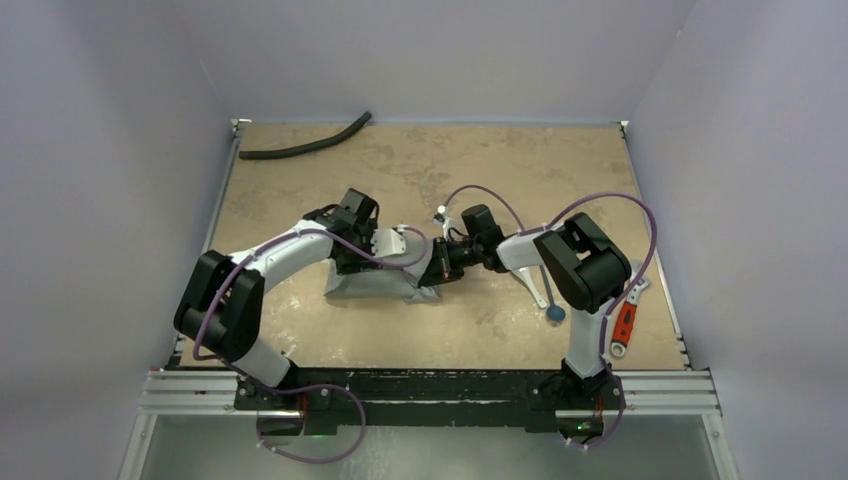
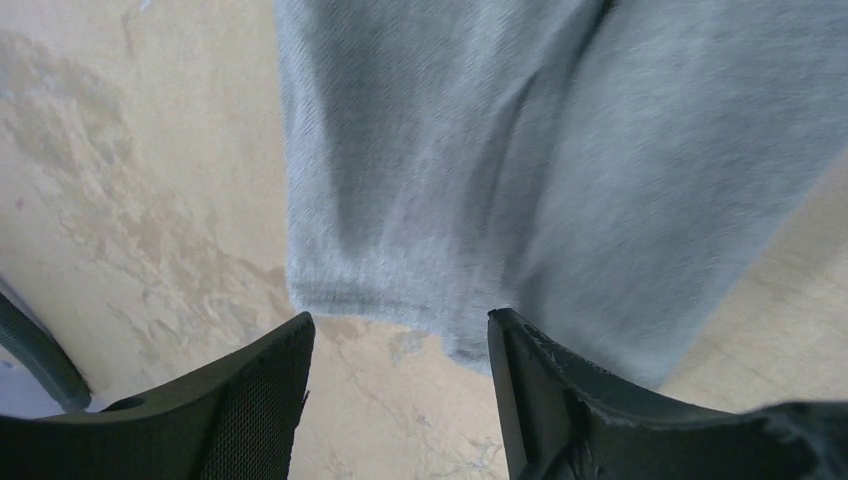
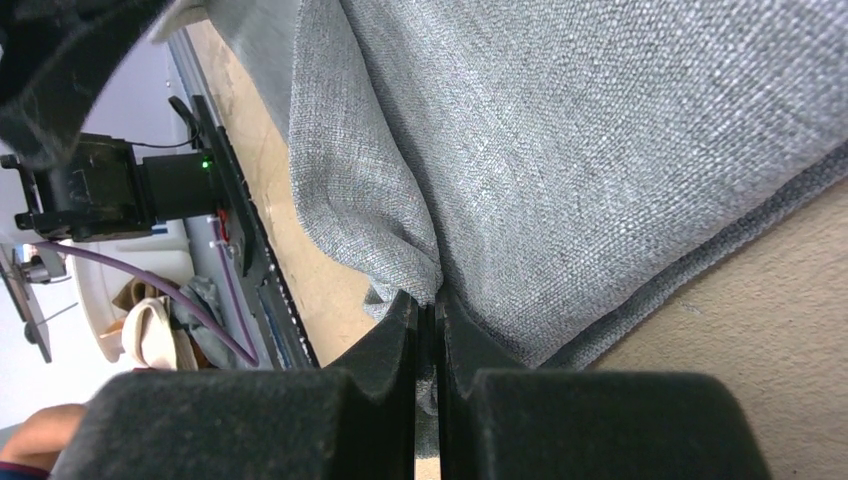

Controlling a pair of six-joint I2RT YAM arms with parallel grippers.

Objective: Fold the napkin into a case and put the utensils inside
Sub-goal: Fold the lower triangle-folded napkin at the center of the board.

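The napkin [image 3: 600,150] was seen as coarse-woven, matt grey cloth; the table [image 1: 560,170] was finished smooth, mottled beige, stone-like.

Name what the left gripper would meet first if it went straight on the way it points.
Most likely the napkin: its near edge lies just ahead of the open left gripper. Depth is unclear, so the table under it might come first.
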